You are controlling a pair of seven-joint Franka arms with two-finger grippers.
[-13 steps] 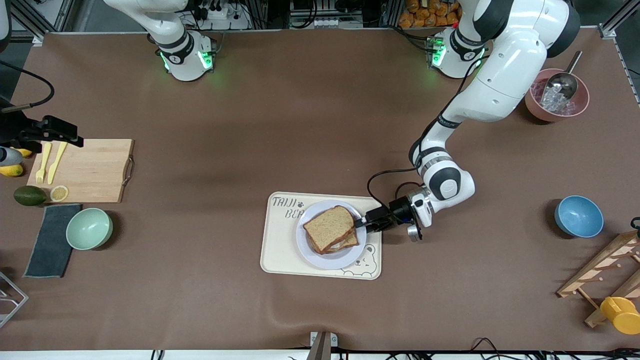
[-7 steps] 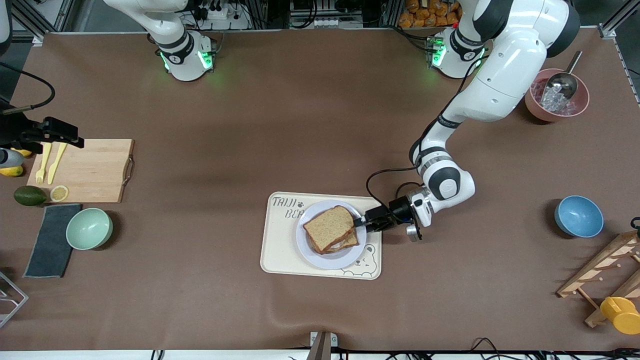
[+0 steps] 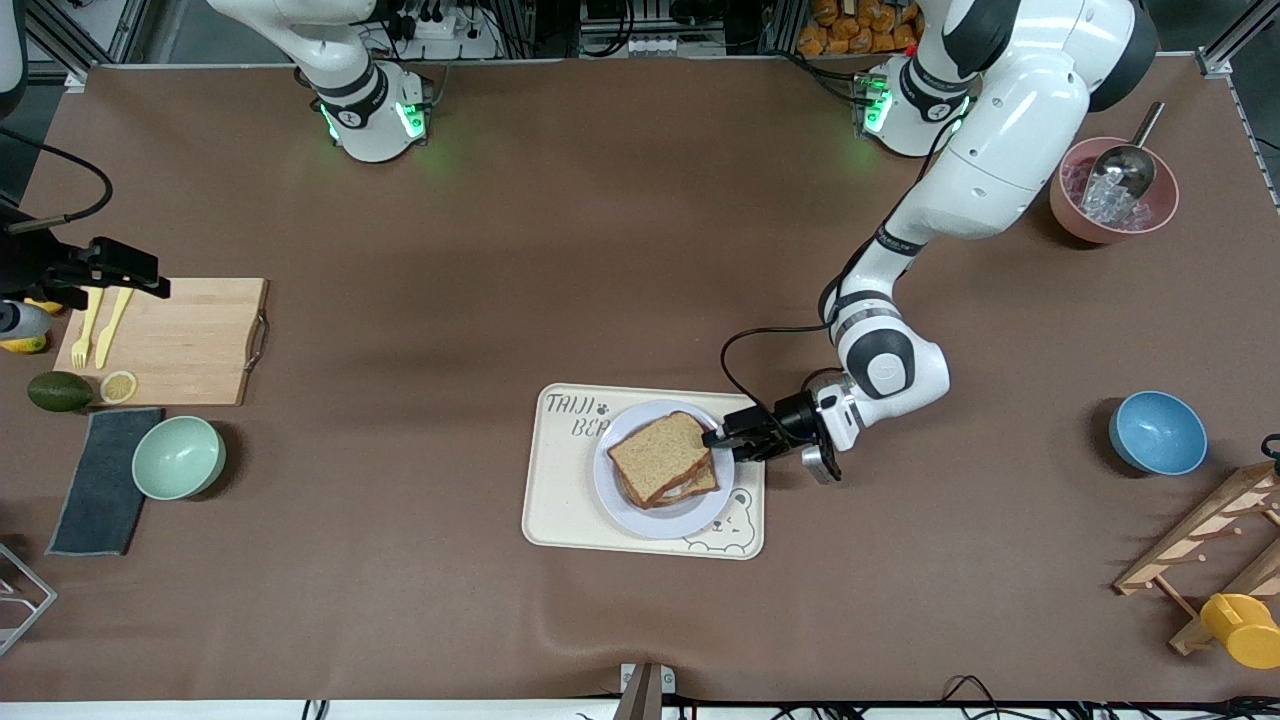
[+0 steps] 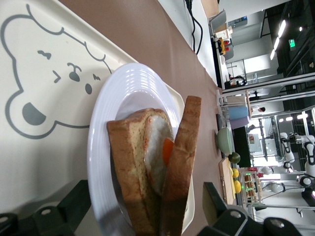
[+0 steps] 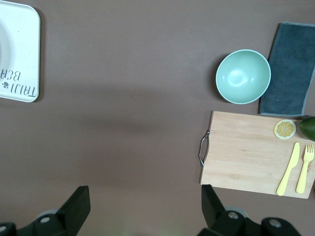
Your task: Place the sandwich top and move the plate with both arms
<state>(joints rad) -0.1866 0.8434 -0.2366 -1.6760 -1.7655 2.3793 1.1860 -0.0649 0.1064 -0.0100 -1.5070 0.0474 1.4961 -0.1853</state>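
Note:
The sandwich top [image 3: 660,455], a brown bread slice, lies slightly askew on the egg slice on the pale plate [image 3: 680,520]. The plate stands on the cream bear tray [image 3: 560,500]. My left gripper [image 3: 722,440] is low at the plate's rim toward the left arm's end. It is open, and in the left wrist view the left gripper [image 4: 145,196] has its fingers on either side of the sandwich top [image 4: 183,157] and the plate [image 4: 128,88]. The fried egg [image 4: 158,147] shows between the slices. My right gripper [image 5: 145,196] waits open high over bare table, with nothing between its fingers.
A wooden cutting board [image 3: 170,340] with yellow fork and knife, a green bowl [image 3: 178,457] and a grey cloth [image 3: 100,480] lie toward the right arm's end. Toward the left arm's end stand a blue bowl [image 3: 1157,432], a pink ice bowl [image 3: 1112,195] and a wooden rack [image 3: 1215,545].
My left gripper has crept a little toward the sandwich over the plate's rim. The bread, the plate and the right arm have not moved.

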